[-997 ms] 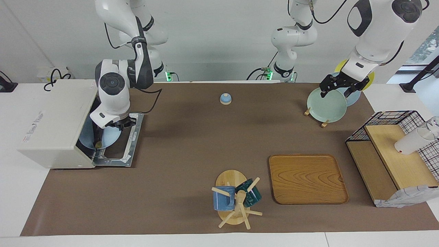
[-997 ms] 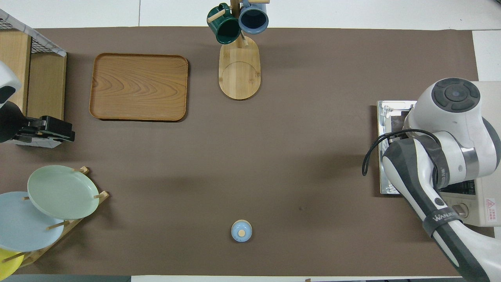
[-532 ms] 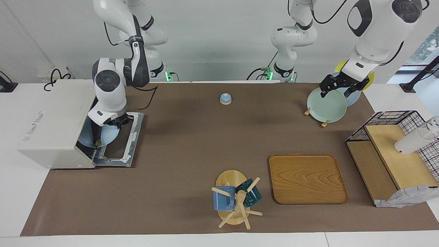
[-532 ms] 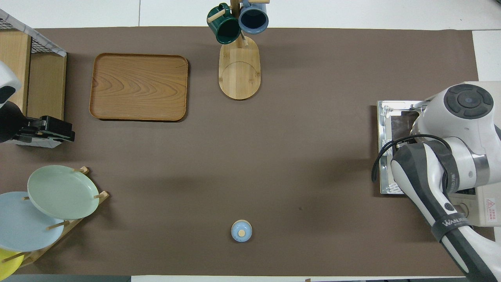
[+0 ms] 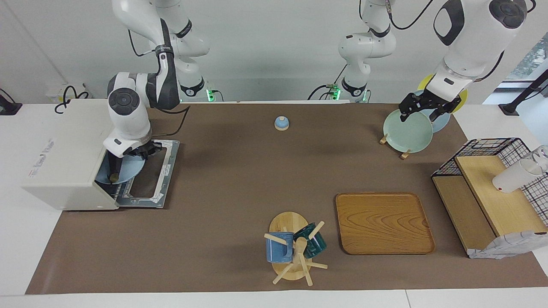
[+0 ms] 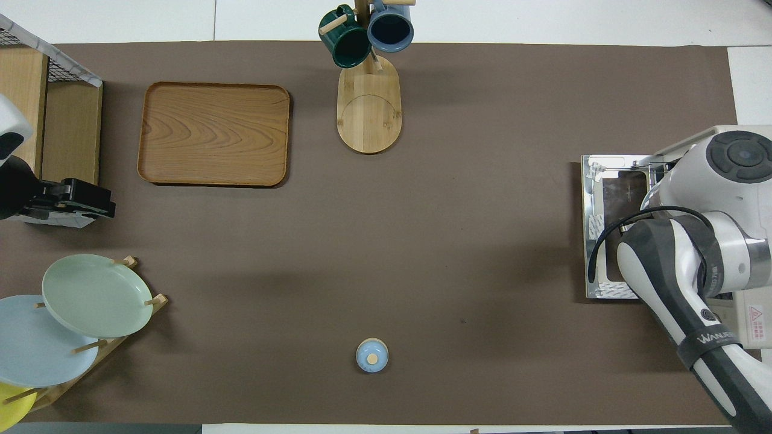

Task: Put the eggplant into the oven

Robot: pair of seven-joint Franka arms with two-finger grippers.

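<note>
The off-white oven (image 5: 64, 149) stands at the right arm's end of the table, its door (image 5: 150, 179) open and lying flat in front of it. My right gripper (image 5: 130, 155) is just opening to let go of the rim of a light blue plate (image 5: 128, 170) in the oven's opening, partly inside. The dark eggplant (image 5: 112, 167) lies on the plate, its tip toward the camera. In the overhead view the right arm's wrist hides the gripper, plate and eggplant; only the oven (image 6: 748, 325) and door (image 6: 609, 235) show. My left gripper (image 5: 421, 113) waits in the air between the plate rack and the shelf.
A rack with a green plate (image 5: 406, 130) and others stands at the left arm's end, next to a wire-and-wood shelf (image 5: 488, 188). A wooden tray (image 5: 383, 222) and a mug tree (image 5: 293, 248) lie farther from the robots. A small blue bell (image 5: 281, 123) sits nearer the robots.
My right gripper has carried the plate with the eggplant from over the open door deeper into the oven's opening. The left arm has not moved.
</note>
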